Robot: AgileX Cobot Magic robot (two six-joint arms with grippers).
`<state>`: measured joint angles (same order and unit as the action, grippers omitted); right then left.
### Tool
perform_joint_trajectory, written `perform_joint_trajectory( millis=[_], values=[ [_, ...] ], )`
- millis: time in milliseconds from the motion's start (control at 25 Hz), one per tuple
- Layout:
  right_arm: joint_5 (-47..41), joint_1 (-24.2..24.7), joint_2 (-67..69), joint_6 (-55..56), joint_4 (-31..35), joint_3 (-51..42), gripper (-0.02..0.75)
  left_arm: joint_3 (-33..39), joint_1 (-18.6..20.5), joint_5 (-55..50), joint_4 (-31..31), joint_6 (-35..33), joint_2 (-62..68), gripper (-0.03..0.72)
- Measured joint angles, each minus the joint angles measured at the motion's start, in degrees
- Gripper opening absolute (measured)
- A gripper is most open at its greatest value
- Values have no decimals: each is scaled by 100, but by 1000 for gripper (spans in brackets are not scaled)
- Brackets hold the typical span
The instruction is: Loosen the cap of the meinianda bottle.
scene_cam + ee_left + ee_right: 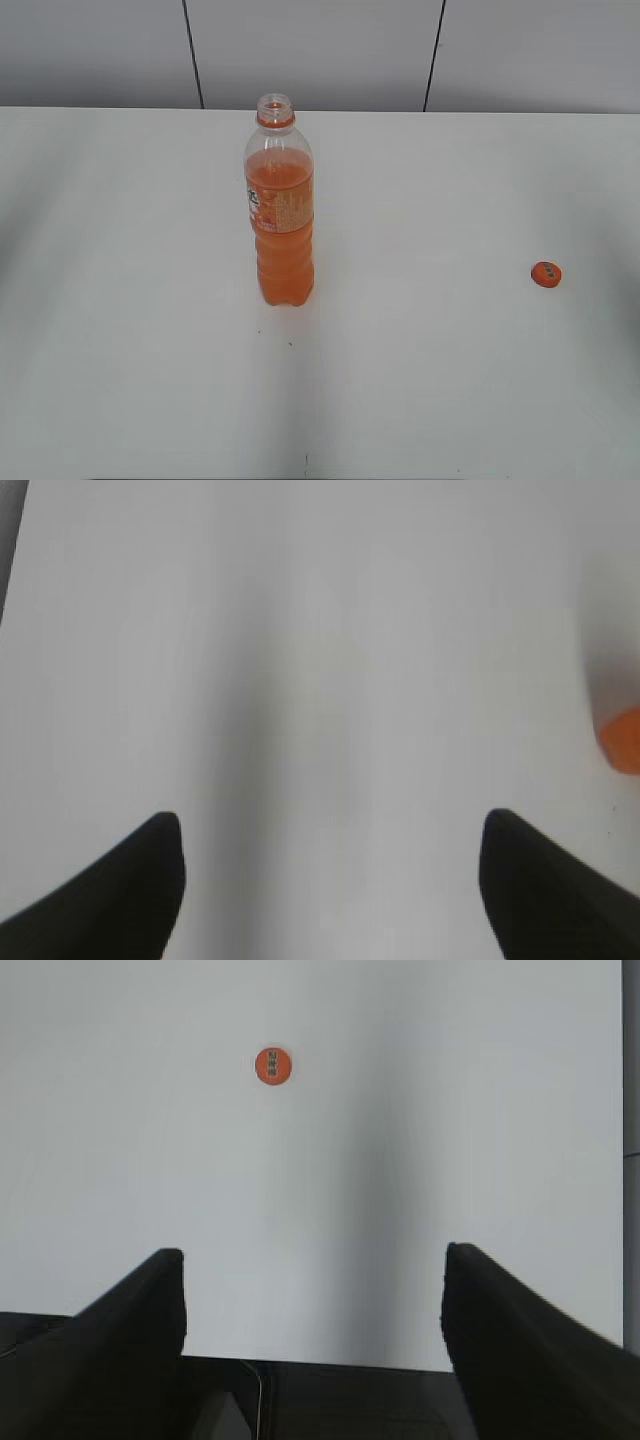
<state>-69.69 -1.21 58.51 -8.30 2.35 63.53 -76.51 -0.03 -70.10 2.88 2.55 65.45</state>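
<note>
The meinianda bottle (280, 215) stands upright near the middle of the white table (450, 380). Its mouth is open, with only the orange neck ring on it. A blurred orange bit of it shows at the right edge of the left wrist view (622, 740). The cap (546, 274) lies flat on the table far to the right, apart from the bottle. It also shows in the right wrist view (272, 1065). My left gripper (332, 840) is open and empty over bare table. My right gripper (314, 1300) is open and empty near the table's front edge, well short of the cap. Neither gripper shows in the exterior view.
A grey panelled wall (320, 50) runs behind the table's far edge. The table's front edge (320, 1363) shows between my right fingers, with dark space below it. Nothing else lies on the table.
</note>
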Motion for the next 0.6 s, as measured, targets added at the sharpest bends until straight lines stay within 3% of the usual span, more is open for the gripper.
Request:
perform_joint_trajectory(
  millis=[280, 600],
  values=[
    [0, 0, -950, 0, 19, -1026, 595, 1481, 0, -11, 13, 0, -1109, 552],
    [313, 0, -1990, 6, 26, -2201, 595, 3323, 0, 301, 0, 0, -3347, 550]
  ],
)
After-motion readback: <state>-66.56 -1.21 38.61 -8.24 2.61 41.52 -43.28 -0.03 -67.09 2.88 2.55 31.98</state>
